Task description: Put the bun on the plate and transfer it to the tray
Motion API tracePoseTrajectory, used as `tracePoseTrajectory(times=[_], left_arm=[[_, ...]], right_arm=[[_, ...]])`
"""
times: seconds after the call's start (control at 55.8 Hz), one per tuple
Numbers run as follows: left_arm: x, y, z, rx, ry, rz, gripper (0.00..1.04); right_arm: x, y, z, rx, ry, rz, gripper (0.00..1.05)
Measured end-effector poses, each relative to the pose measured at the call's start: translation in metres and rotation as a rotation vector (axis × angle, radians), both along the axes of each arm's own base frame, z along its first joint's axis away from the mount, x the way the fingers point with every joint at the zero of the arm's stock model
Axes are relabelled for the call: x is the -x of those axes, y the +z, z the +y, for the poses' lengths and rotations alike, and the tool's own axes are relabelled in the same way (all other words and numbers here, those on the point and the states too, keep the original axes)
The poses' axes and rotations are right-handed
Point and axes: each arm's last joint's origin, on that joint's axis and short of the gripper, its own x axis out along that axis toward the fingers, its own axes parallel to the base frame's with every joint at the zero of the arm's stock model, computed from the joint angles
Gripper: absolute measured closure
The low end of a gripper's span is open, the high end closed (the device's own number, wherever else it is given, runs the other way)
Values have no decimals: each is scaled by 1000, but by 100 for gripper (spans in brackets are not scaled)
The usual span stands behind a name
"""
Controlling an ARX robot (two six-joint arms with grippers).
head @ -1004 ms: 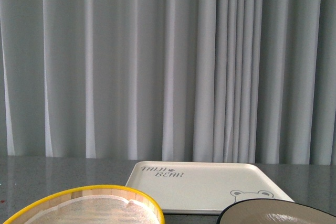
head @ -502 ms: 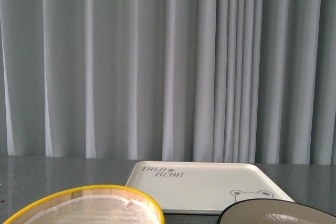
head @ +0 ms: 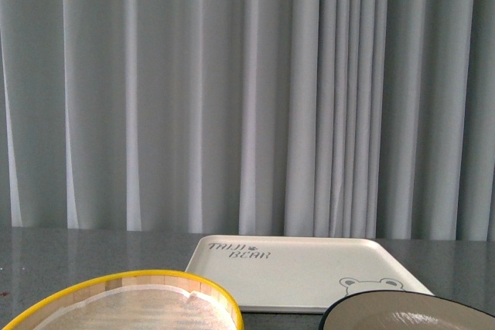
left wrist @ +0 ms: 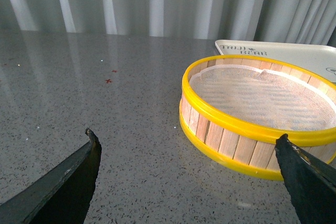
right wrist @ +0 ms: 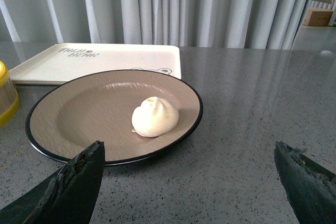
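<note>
The cream-white bun sits on the beige plate with the black rim, a little off its middle. The plate rests on the grey table in front of the cream tray with the bear lettering. My right gripper is open, low over the table on the near side of the plate, nothing between its fingers. My left gripper is open too, beside the wooden steamer. In the front view only the tray, the steamer and the plate's far rim show; neither arm appears there.
A round wooden steamer with yellow rims and a cloth liner stands left of the plate, close to the tray's corner. Its rim fills the front view's lower left. Grey curtains hang behind the speckled table.
The front view has shifted slightly: the tray and steamer sit a touch higher in frame. Nothing else has visibly moved.
</note>
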Motion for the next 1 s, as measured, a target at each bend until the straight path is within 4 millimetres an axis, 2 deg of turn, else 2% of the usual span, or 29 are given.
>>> tracePoseTrajectory(times=[0.036,0.09,0.125,0.251,0.358,0.466,0.609,0.717,1.004], left_arm=[[0,0,0,0,0,0,7],[0,0,0,0,0,0,7],[0,0,0,0,0,0,7],[0,0,0,0,1,-1,7],[0,0,0,0,0,-1,7],[0,0,0,0,1,-1,7],[0,0,0,0,0,-1,7],[0,0,0,0,0,-1,7],[0,0,0,0,0,-1,7]], right_arm=[[-2,5,2,24,-34,134,9],[-4,12,7,76,71,212,9],[-3,16,10,112,132,214,9],[-5,42,9,466,300,215,9],[-9,46,9,730,400,261,9],[-15,44,14,980,524,290,9],[-22,37,21,1202,694,253,9],[-40,23,24,1413,772,197,9],[-68,13,34,1564,868,72,9]])
